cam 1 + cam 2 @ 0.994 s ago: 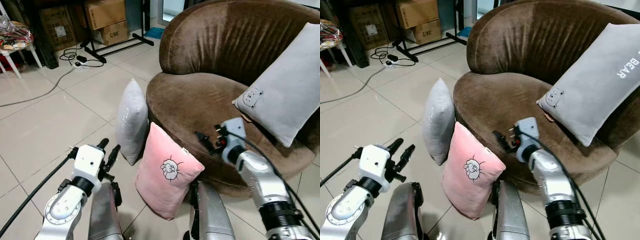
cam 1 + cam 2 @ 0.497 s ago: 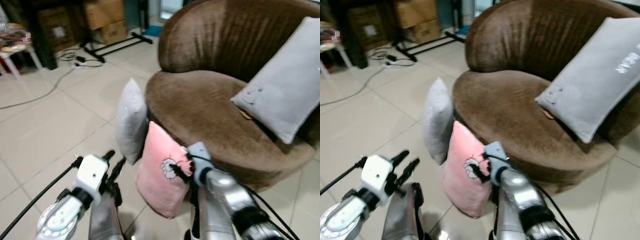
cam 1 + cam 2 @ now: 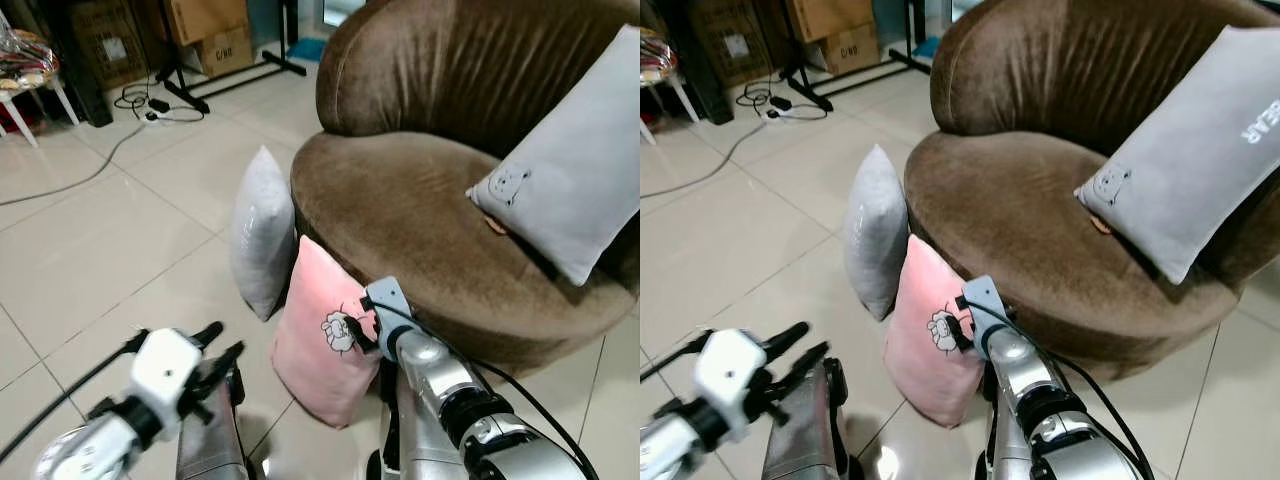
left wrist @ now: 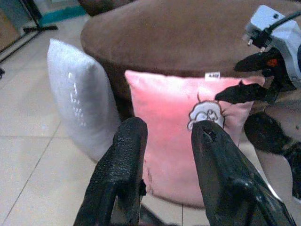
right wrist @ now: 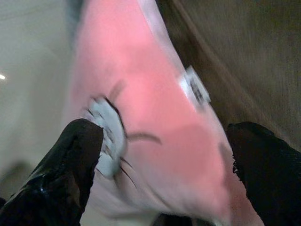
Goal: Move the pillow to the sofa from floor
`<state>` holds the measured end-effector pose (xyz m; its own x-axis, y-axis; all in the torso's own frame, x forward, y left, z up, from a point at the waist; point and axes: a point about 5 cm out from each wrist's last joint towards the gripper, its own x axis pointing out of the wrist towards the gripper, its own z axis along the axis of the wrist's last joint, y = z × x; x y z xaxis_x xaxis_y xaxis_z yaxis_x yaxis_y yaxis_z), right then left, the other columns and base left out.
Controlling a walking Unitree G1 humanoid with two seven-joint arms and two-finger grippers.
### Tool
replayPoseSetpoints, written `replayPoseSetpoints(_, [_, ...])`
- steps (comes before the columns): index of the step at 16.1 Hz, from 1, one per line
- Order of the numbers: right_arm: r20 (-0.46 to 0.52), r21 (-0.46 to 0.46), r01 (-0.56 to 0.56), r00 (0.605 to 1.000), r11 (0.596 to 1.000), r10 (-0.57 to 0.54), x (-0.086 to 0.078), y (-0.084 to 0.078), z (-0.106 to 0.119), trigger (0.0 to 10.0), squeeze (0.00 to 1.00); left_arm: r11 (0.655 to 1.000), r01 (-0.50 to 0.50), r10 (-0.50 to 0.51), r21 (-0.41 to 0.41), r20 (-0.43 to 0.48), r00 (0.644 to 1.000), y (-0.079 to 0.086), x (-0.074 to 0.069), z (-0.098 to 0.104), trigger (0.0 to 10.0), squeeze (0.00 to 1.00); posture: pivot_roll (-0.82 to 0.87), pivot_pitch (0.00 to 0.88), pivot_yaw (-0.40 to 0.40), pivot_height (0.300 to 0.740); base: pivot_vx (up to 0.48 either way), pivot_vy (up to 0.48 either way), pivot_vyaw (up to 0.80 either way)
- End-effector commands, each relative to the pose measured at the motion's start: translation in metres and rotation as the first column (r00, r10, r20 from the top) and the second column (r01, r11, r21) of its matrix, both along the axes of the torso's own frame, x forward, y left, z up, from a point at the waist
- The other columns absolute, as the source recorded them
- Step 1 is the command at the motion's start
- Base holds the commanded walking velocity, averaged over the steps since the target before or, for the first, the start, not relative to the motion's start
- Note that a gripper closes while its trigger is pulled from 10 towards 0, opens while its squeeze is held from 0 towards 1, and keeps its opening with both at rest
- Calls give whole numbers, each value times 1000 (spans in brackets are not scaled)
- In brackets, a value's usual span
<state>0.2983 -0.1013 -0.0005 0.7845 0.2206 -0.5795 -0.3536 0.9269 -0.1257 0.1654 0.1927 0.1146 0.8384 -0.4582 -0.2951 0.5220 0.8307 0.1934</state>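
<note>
From the head cameras: the right gripper [image 3: 362, 325] has swung down off the sofa [image 3: 440, 230] seat, where it hung a second ago, and now sits right at the upper edge of the pink pillow [image 3: 325, 345], fingers spread. The pillow is not lifted yet; it stands on the floor [image 3: 110, 250], leaning on the sofa's front edge, with a grey pillow [image 3: 262, 235] just beside it. Another grey pillow [image 3: 570, 190] rests on the seat against the backrest. The left gripper [image 3: 212, 352] is still at about the same height, fingers parted, short of the pillow.

Left wrist camera: its two fingers [image 4: 120, 174] stand apart, holding nothing, aimed at the pink face and its cartoon patch.

Right wrist camera: blurred, so the arm looks to be moving; the fingers [image 5: 75, 150] straddle the pillow's top, wide apart, not closed on it.

So the reach looks nearly done; I'd say the pinch comes next.
</note>
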Motion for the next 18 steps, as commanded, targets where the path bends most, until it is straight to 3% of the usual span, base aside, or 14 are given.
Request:
replayPoseSetpoints(1, [17,3,49,999,999,-49,6,-2,5,10000,0,1000,13,-13,0,-4,1000,2,-3,6,10000,0,58,102,6,480,0,0,0])
replayPoseSetpoints(6, [33,40,142,989,989,-143,12,-2,8,10000,0,997,71,-72,-17,-71,995,5,-22,20,10000,0,84,148,26,480,0,0,0])
replayPoseSetpoints(10, [22,39,113,993,993,-114,9,6,6,10000,0,997,74,-75,-18,-99,992,6,-29,24,10000,0,93,162,22,480,0,0,0])
replayPoseSetpoints(11, [25,32,104,994,994,-105,9,9,6,9608,0,997,73,-75,-15,-108,991,7,-32,25,10000,0,99,165,21,480,0,0,0])
replayPoseSetpoints(12, [36,22,86,996,996,-86,10,13,8,5922,0,997,73,-74,-13,-110,991,7,-33,27,10000,0,108,172,19,480,0,0,0])
replayPoseSetpoints(13, [46,11,72,996,997,-72,11,17,9,3647,0,997,74,-75,-13,-114,991,6,-35,29,10000,0,111,179,18,480,0,0,0])
replayPoseSetpoints(14, [53,-5,64,997,998,-64,11,20,10,2706,0,997,77,-78,-12,-121,990,6,-37,29,10000,0,113,181,18,480,0,0,0])
replayPoseSetpoints(15, [56,-15,60,997,998,-59,11,21,10,2706,0,997,78,-79,-10,-127,989,6,-38,29,10000,0,113,181,18,480,0,0,0])
replayPoseSetpoints(16, [62,-41,53,997,998,-50,10,23,10,1765,0,997,81,-81,-5,-133,988,7,-40,30,10000,0,119,183,20,480,0,0,0])
replayPoseSetpoints(17, [66,-69,40,997,997,-36,9,26,9,0,0,996,85,-84,-1,-137,987,7,-41,31,10000,0,121,183,23,480,0,0,0])
replayPoseSetpoints(18, [65,-85,27,998,996,-22,8,28,8,0,0,996,86,-85,1,-141,986,7,-42,31,10000,0,121,184,25,480,0,0,0])
